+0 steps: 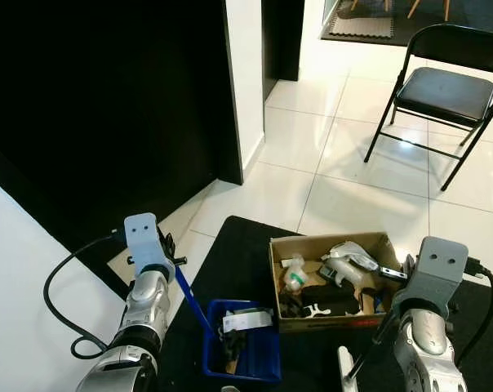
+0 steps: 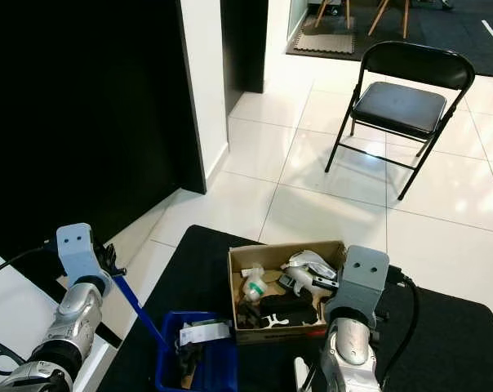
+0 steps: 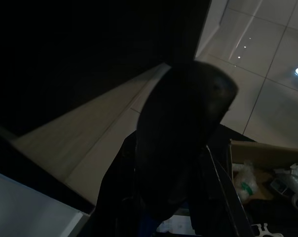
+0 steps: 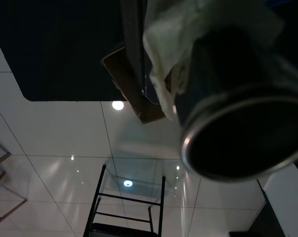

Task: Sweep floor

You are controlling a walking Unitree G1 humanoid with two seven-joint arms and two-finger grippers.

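Left gripper point(image 1: 175, 265) clenched on a blue dustpan handle point(image 1: 191, 298); the blue plastic dustpan point(image 1: 245, 353) sits on a black floor mat point(image 1: 246, 245). Open cardboard box of clutter point(image 1: 336, 279) just beside it; black folding chair point(image 1: 442, 94) well apart on white tiles. Right gripper's grip: cannot tell.

Floor tiles point(image 1: 344, 175): showing glossy white with thin grey grout lines. Mat point(image 1: 238, 253), lower centre: lying plain black. Cardboard box point(image 1: 332, 242): showing brown. Bin point(image 1: 267, 355), lower left of centre: showing blue, with a blue handle point(image 1: 191, 300) rising from it. Folding chair point(image 1: 442, 94), upper right: standing black. Wall panel point(image 1: 108, 98), upper left: showing black beside a white pillar point(image 1: 245, 73).
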